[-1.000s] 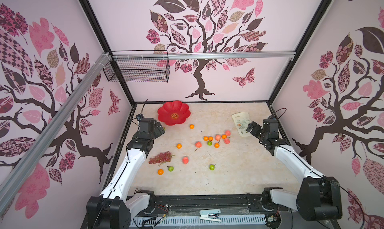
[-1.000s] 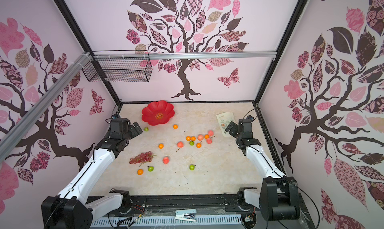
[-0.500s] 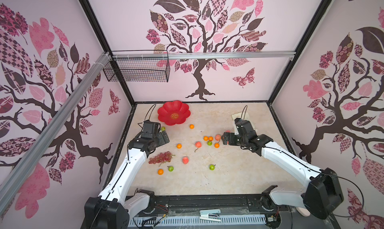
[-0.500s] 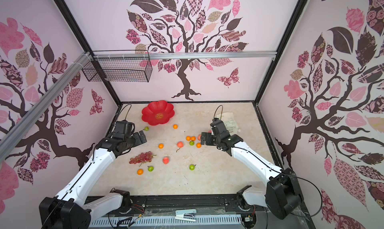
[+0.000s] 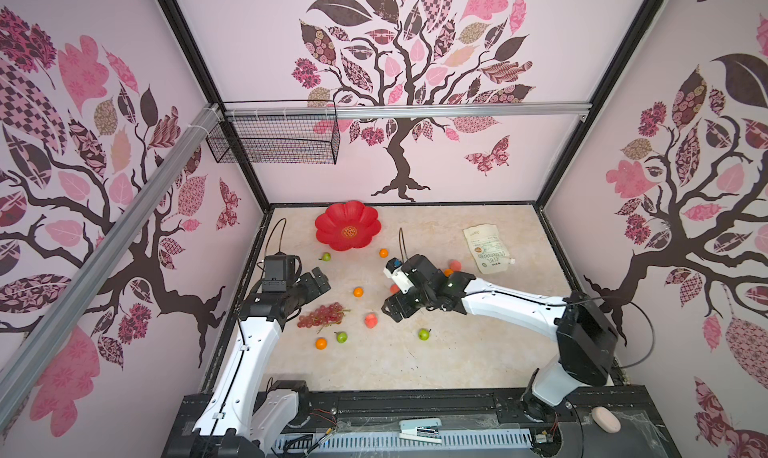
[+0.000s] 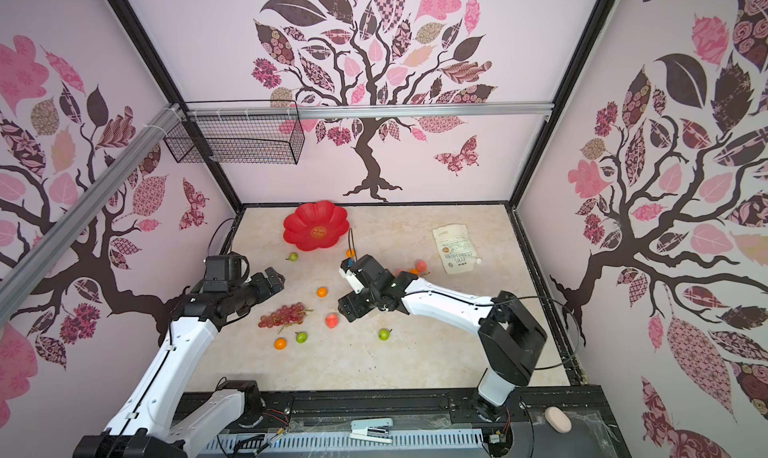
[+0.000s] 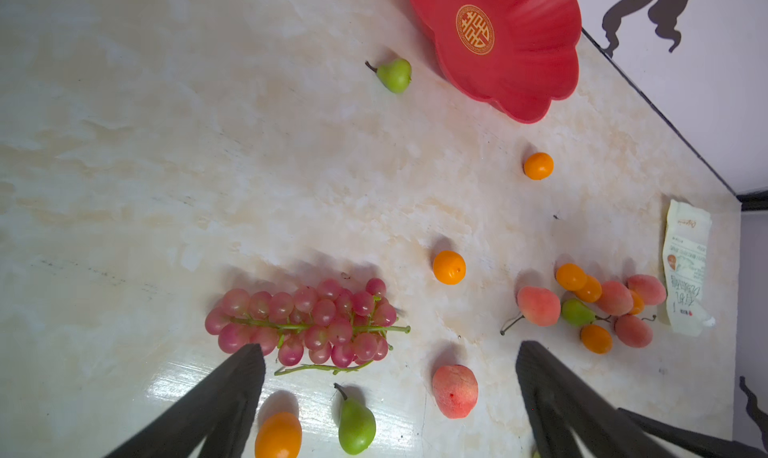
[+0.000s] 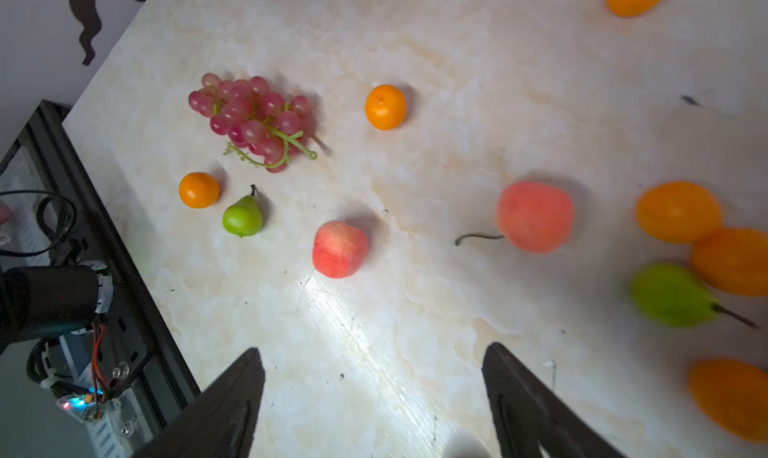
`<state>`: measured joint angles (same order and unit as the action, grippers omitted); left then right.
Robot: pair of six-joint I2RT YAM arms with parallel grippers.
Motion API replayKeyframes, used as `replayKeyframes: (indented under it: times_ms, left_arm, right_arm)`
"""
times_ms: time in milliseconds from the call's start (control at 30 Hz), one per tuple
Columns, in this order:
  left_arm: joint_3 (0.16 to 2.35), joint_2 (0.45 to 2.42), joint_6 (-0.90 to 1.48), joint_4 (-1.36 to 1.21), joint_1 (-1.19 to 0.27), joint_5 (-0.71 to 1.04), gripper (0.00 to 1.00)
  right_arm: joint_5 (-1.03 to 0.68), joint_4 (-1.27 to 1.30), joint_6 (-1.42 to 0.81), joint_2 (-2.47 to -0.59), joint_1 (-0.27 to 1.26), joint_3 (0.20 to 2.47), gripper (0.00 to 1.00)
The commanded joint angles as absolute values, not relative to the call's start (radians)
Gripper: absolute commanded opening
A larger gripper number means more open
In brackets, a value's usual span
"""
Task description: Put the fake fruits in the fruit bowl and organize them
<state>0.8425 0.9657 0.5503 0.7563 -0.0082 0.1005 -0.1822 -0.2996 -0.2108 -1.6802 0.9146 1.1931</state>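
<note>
7 oranges (image 7: 449,268), 5 peaches (image 7: 455,391), 4 pears (image 7: 395,74), 1 grape bunch (image 7: 307,323).

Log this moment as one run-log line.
left gripper: open, empty, near grape bunch | right gripper: open, empty, near peach | fruit bowl: empty

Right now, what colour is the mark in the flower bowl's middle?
The mark is gold, on the red fruit bowl; clearest in the left wrist view.

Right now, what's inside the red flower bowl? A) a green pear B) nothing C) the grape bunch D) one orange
B: the fruit bowl shows only its bare inside in both top views. The grape bunch, the nearest orange and the nearest pear all lie outside it on the table.
</note>
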Motion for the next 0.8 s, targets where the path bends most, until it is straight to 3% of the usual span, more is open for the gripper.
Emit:
replayKeyframes:
  times_ms: [0,167,267,500,767]
  left_arm:
    - [0.821,0.943,0.559,0.738,0.009,0.148,0.98]
    - [0.822,0.936,0.574,0.741,0.015,0.126,0.98]
    - [0.822,0.932,0.578,0.737,0.024,0.116,0.98]
    - [0.827,0.976,0.591,0.663,0.052,0.189,0.98]
    - [0.871,1.100,0.547,0.615,0.052,0.231,0.98]
  right_arm:
    - [-0.249,-0.311,-0.171,-1.783,0.936,1.289,0.85]
    - [-0.024,-0.358,-0.311,-1.936,0.923,1.468,0.88]
    - [-0.002,-0.382,-0.427,-2.021,0.868,1.595,0.91]
    - [-0.002,-0.425,-0.638,-2.192,0.745,1.862,0.81]
    - [0.031,-0.545,-0.688,-2.421,0.712,2.245,0.74]
